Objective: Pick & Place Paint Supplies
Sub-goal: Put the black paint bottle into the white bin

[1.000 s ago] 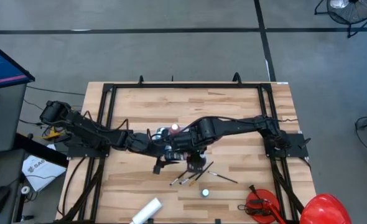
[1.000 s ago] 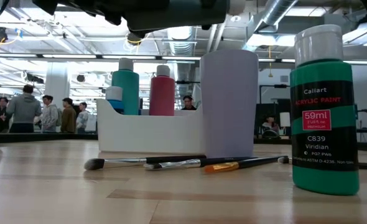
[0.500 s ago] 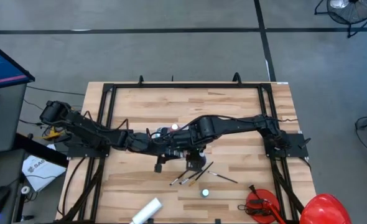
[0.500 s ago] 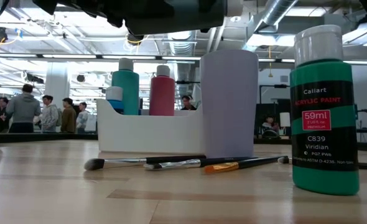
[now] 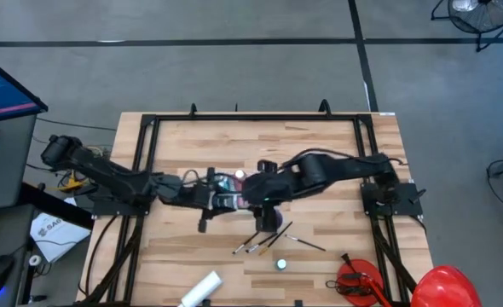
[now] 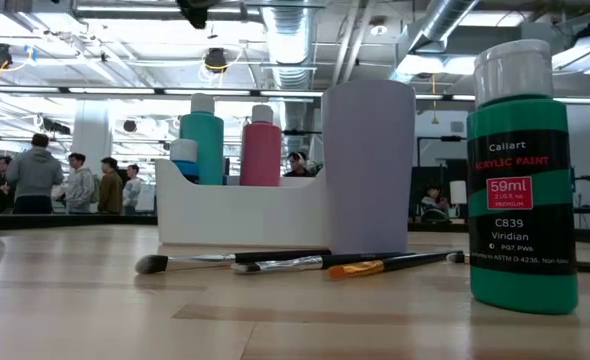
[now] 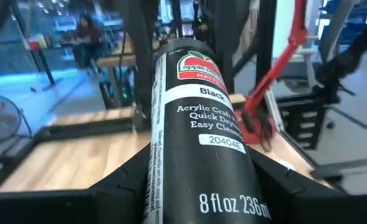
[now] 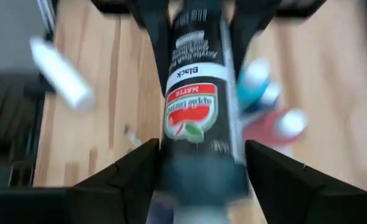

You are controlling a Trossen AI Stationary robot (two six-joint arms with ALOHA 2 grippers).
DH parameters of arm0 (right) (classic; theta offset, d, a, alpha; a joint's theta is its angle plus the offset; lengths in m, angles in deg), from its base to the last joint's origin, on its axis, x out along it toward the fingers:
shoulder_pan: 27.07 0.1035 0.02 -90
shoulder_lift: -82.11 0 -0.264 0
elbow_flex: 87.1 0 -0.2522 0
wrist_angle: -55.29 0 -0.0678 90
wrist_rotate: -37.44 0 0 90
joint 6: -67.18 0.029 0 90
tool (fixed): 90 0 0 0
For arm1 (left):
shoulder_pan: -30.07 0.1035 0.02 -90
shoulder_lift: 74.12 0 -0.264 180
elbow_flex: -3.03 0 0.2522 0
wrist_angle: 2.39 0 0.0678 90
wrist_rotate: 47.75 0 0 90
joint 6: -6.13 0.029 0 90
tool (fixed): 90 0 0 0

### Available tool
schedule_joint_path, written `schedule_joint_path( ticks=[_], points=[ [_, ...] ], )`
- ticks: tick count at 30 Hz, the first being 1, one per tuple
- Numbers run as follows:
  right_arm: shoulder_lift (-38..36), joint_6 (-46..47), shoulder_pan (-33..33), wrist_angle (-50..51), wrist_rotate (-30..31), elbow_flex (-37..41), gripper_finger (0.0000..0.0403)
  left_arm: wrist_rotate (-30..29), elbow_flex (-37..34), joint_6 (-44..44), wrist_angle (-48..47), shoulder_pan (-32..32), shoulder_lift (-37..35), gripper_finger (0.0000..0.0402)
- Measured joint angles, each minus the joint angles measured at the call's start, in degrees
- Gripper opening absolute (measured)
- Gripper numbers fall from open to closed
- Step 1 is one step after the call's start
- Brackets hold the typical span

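A black paint bottle (image 5: 228, 201), labelled "Black", hangs level above the table's middle between both grippers. My left gripper (image 5: 207, 201) comes from the left and is shut on its base end. My right gripper (image 5: 253, 194) comes from the right and is part open around its cap end. Just beyond them a white caddy (image 6: 240, 210) stands on the table with a teal bottle (image 6: 203, 140), a red bottle (image 6: 261, 145) and a small light-blue one (image 6: 183, 158) upright in it. Dark-handled brushes (image 6: 295, 262) lie flat before it. My left gripper pinches the black bottle's base end (image 7: 224, 202) between its two fingers (image 7: 127, 183). It comes level from the table's left, fingers lying along the bottle. The bottle is lifted clear and lies level. My right gripper has let go of the same bottle near its cap end (image 8: 199, 177) and is drawing away. It comes slanting down from the table's right, fingers along the bottle.
A tall pale cup (image 6: 368, 165) stands beside the caddy. A green Viridian bottle (image 6: 523, 180) stands upright near the table's near edge (image 5: 280, 263). A white tube (image 5: 200, 290) lies at the near edge. A red tool (image 5: 358, 281) and red dome (image 5: 443, 286) sit at the near right corner.
Both grippers have moved together toward the table's left edge, the black bottle between them. They have also risen: the dark arm shape across the top of the low view is gone. The right arm has stretched out and the left arm has drawn back.
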Motion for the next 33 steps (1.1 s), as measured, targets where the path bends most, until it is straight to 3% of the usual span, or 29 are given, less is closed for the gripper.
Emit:
schedule_joint_path(
  ticks=[5, 12, 21, 28, 33],
  points=[
    [-4.2, -5.3, 2.4, -9.1, 6.2, -0.3, 0.0227, 1.1, -4.9, -0.4, -3.3, -0.4, -5.9, 0.0171],
    [-4.9, -13.1, 4.4, -20.5, 6.5, 0.0, 0.0226, 1.3, -8.8, -0.6, 2.9, -0.9, -12.2, 0.0169],
    [-4.0, -23.0, 5.8, -35.9, 2.9, 3.1, 0.0223, 2.9, -16.2, -0.6, 21.2, -1.6, -16.3, 0.0169],
    [-5.5, -22.8, 2.9, -44.1, 0.3, 13.5, 0.0223, 3.1, -19.4, -0.3, 25.1, -1.6, -20.0, 0.0169],
    [-14.1, -20.4, 0.2, -55.7, -0.5, 31.3, 0.0214, 0.4, -20.6, 0.2, 25.5, -1.4, -22.1, 0.0169]
  ],
)
